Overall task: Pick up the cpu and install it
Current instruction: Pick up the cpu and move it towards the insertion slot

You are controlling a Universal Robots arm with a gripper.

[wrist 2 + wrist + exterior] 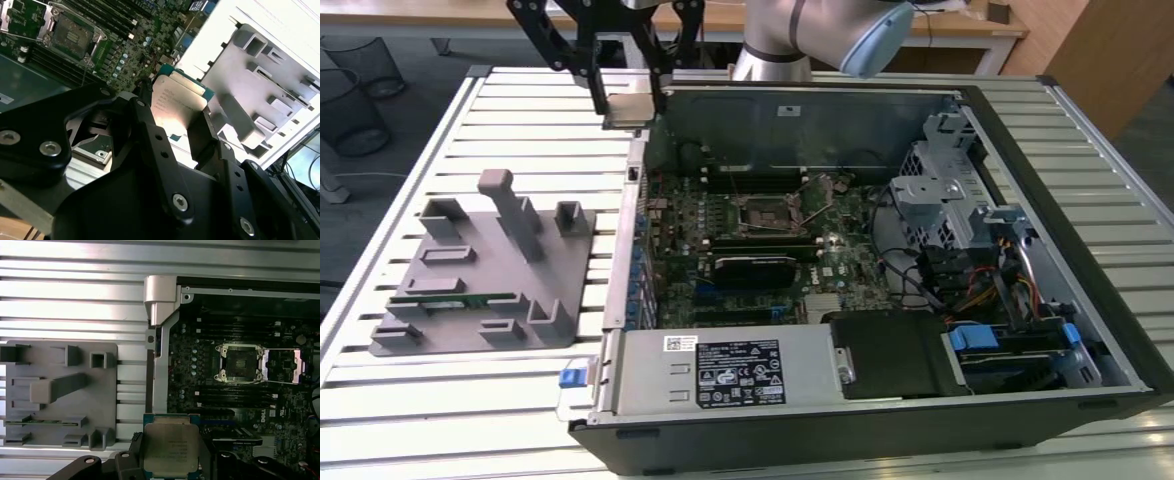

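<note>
Slatted pale metal table (520,130) carries all the work below me, with dark mesh bins (350,85) on the floor beyond it. I hold the cpu (630,110) in my pincer (630,98). The black fingers (150,135) are closed on two opposite edges of the chip, and its pale metal top is turned toward both wrist cameras. It hangs in the air, clear of the table, above the far corner of the open computer case (854,440) on the exterior view's left.

In the first wrist view the cpu (169,452) sits over the case's side wall, between the grey fixture plate (60,390) and the green motherboard (200,390). The processor socket (240,362) lies well apart from the chip, near the middle of the board, with its metal cover (282,365) flipped open beside it.

On the fixture plate a thin green memory stick (447,300) rests in a slot. Inside the case, the silver power supply box (720,370) fills the near end, and drive cages with coloured cables (987,260) stand on the exterior view's right.
</note>
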